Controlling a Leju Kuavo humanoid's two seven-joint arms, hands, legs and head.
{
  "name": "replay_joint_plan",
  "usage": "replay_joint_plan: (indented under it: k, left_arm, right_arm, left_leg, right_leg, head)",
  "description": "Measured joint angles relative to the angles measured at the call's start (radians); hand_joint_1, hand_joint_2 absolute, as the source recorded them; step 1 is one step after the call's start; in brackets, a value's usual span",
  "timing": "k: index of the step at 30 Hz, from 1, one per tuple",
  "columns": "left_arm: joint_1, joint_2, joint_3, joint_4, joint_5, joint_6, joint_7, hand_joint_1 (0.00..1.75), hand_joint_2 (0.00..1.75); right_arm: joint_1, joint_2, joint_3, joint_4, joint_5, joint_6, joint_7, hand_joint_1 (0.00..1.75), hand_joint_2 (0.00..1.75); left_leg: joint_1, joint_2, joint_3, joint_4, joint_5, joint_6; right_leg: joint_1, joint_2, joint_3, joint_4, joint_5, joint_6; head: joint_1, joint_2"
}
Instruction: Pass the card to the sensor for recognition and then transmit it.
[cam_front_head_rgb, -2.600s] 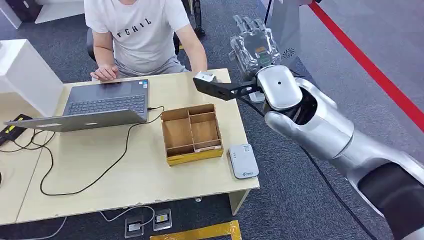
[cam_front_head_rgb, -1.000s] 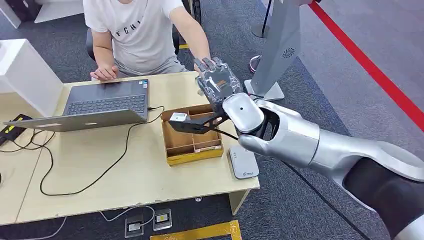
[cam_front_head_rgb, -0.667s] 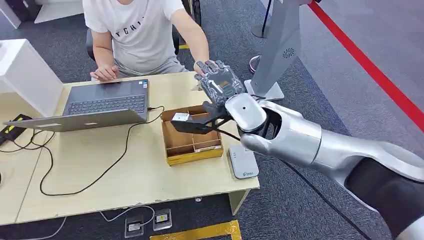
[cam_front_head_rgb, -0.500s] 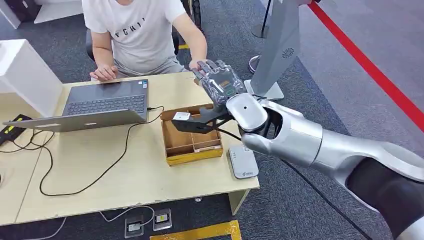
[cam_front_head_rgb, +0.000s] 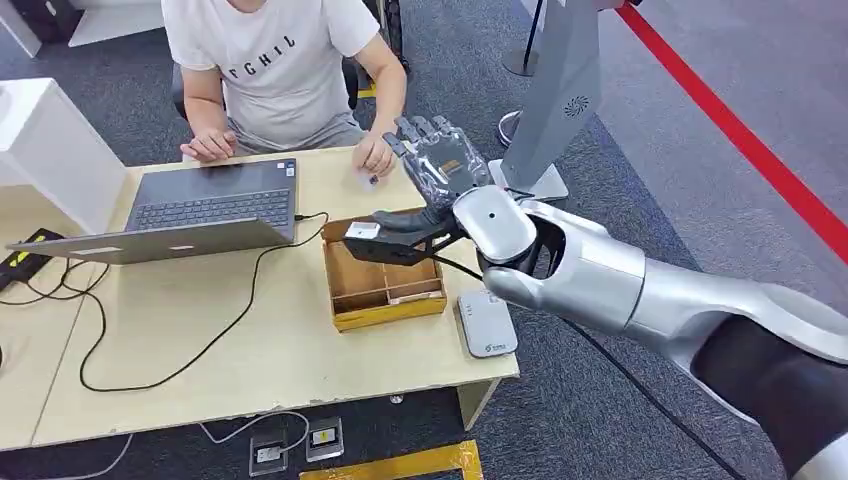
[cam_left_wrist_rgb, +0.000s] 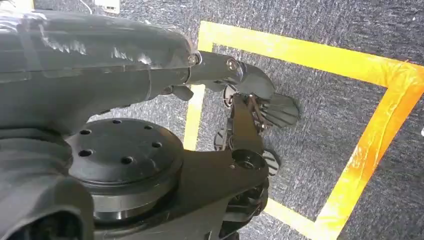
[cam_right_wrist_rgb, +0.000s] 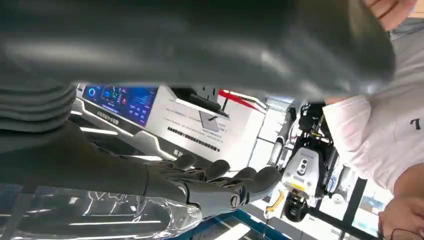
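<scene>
Hanging by the robot's side, the left hand (cam_left_wrist_rgb: 260, 100) sits over grey floor and yellow tape; it has no part in this step, and I cannot tell whether its fingers are spread or curled

Laptop (cam_front_head_rgb: 215, 205) is open on the tabletop (cam_front_head_rgb: 250, 350) in front of the seated person, well apart from the exchange

Person's hand (cam_front_head_rgb: 377, 155) reaches over the far tabletop edge, just beside the robot's fingertips. A small pale flat piece shows under its fingers; I take this to be the card (cam_front_head_rgb: 363, 179). It is too small to read any print or make out its outline. Judgement: card is with the person, so the transmit step looks done or nearly so

Box (cam_front_head_rgb: 385, 268), wooden with compartments, stands under the robot's wrist; the arm is stretched over it to reach the person

Right hand (cam_front_head_rgb: 440, 160) is held out toward the person, raised off the tabletop, fingers spread and nothing between them; the right wrist view agrees

Sensor (cam_front_head_rgb: 487, 322), a pale flat reader, lies near the tabletop's right front corner, just beside the box, within easy reach of this arm
</scene>
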Motion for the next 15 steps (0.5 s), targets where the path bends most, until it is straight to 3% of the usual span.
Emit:
replay_joint_plan:
  k: [4, 10, 15]
  left_arm:
    - [0.000, 0.000, 0.000, 0.000, 0.003, 0.002, 0.000, 0.00, 0.00]
    - [0.000, -0.001, 0.000, 0.000, 0.012, 0.004, 0.000, 0.00, 0.00]
    - [0.000, -0.001, 0.000, 0.000, 0.015, 0.004, 0.000, 0.00, 0.00]
  right_arm:
    - [0.001, 0.000, 0.000, 0.000, 0.005, -0.017, 0.002, 0.00, 0.00]
    - [0.081, -0.007, -0.043, -0.028, -0.005, -0.160, 0.011, 0.00, 0.00]
    - [0.164, -0.023, -0.087, -0.082, -0.012, -0.212, 0.010, 0.00, 0.00]
  left_leg:
    - [0.000, 0.000, 0.000, 0.000, 0.000, 0.000]
    - [0.000, 0.000, 0.001, 0.000, 0.000, 0.000]
    - [0.000, 0.000, 0.001, 0.000, 0.000, 0.000]
  right_leg:
    - [0.000, 0.000, 0.000, 0.000, 0.000, 0.000]
    - [0.000, 0.000, 0.000, 0.000, 0.000, 0.000]
    - [0.000, 0.000, 0.000, 0.000, 0.000, 0.000]
  head:
    - [0.000, 0.000]
    - [0.000, 0.000]
    - [0.000, 0.000]
